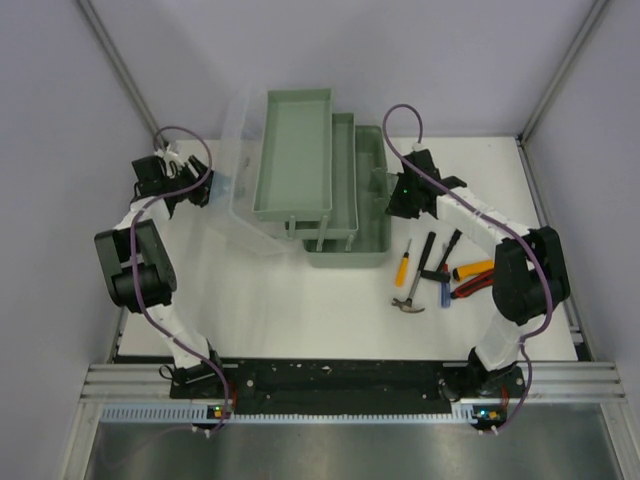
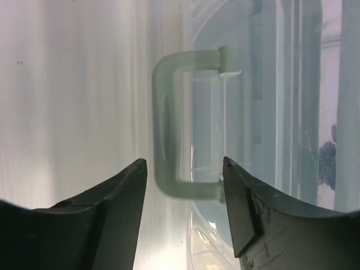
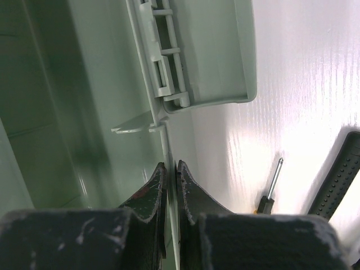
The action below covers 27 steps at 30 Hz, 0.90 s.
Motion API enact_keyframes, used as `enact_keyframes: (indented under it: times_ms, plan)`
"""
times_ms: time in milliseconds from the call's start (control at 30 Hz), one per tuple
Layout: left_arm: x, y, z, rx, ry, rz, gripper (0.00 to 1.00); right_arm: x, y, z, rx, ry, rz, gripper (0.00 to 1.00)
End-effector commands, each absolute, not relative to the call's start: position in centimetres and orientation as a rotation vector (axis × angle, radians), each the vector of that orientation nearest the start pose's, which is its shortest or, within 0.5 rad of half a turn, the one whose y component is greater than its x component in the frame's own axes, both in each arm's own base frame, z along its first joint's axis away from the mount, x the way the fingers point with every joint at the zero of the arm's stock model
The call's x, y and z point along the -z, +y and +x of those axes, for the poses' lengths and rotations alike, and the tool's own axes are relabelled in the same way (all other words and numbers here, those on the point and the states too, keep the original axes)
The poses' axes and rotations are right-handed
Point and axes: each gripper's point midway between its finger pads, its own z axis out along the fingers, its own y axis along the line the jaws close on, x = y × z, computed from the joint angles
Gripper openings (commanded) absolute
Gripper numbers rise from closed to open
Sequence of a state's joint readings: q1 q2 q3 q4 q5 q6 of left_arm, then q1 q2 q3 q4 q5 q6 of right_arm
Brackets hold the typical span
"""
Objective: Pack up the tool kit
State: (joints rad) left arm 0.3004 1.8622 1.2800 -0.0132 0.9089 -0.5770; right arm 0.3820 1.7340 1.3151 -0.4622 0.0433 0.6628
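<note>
Black fingertips of my right pincer (image 3: 169, 169) are pinched tight on the thin side wall of the green toolbox (image 3: 84, 84), which stands open at the back of the white surface (image 1: 300, 310). My left pincer (image 2: 184, 164) gapes wide, gripping nothing, the clear lid's (image 2: 270, 84) pale handle (image 2: 166, 112) just before its tips. Hammer (image 1: 408, 303), screwdriver (image 1: 403, 265) and pliers (image 1: 470, 287) lie beside the box.

The green toolbox (image 1: 345, 250) stands open far centre, its clear lid (image 1: 240, 170) tipped left. The left gripper (image 1: 205, 187) sits by the lid, the right gripper (image 1: 396, 197) at the box's right wall; hammer (image 1: 411, 297), screwdriver (image 1: 403, 266) and pliers (image 1: 470, 284) lie right
</note>
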Motion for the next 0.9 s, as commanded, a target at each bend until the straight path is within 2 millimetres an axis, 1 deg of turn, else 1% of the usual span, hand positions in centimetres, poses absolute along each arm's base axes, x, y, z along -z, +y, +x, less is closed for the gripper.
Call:
enact_keyframes:
  times_ms: [0,67,200,233,300,400,433,500,633,733,867]
  plan:
    - [-16.6,-1.5,47.8,1.159,2.014,-0.342,0.66,-9.6,15.6,40.6,-0.308,2.475,0.479,0.00]
    - [-16.2,-1.5,47.6,1.176,1.999,-0.355,0.73,-9.6,15.7,40.7,-0.315,2.476,0.477,0.00]
    - [-15.2,-1.2,47.6,1.159,2.010,-0.387,0.74,-9.3,16.0,40.7,-0.333,2.486,0.471,0.00]
    - [-15.0,-1.2,47.7,1.145,2.014,-0.391,0.73,-9.2,16.1,40.7,-0.336,2.490,0.471,0.00]
    - [-14.1,-0.4,47.8,1.086,2.040,-0.438,0.69,-9.1,16.0,40.6,-0.331,2.492,0.474,0.00]
    - [-12.5,1.6,47.7,0.952,2.098,-0.557,0.62,-9.0,15.9,40.6,-0.324,2.492,0.482,0.00]
    - [-12.5,2.2,47.9,0.921,2.100,-0.571,0.60,-9.0,15.9,40.5,-0.326,2.493,0.477,0.00]
    - [-12.0,2.8,47.6,0.896,2.120,-0.623,0.58,-9.0,16.0,40.6,-0.331,2.491,0.476,0.00]
    - [-11.8,2.6,47.7,0.922,2.115,-0.630,0.56,-8.8,16.3,40.6,-0.345,2.500,0.459,0.00]
    - [-10.6,3.1,47.6,0.892,2.143,-0.676,0.54,-8.7,16.4,40.7,-0.352,2.504,0.459,0.00]
    - [-8.8,4.3,46.9,0.779,2.196,-0.763,0.51,-8.7,16.6,40.7,-0.364,2.507,0.453,0.00]
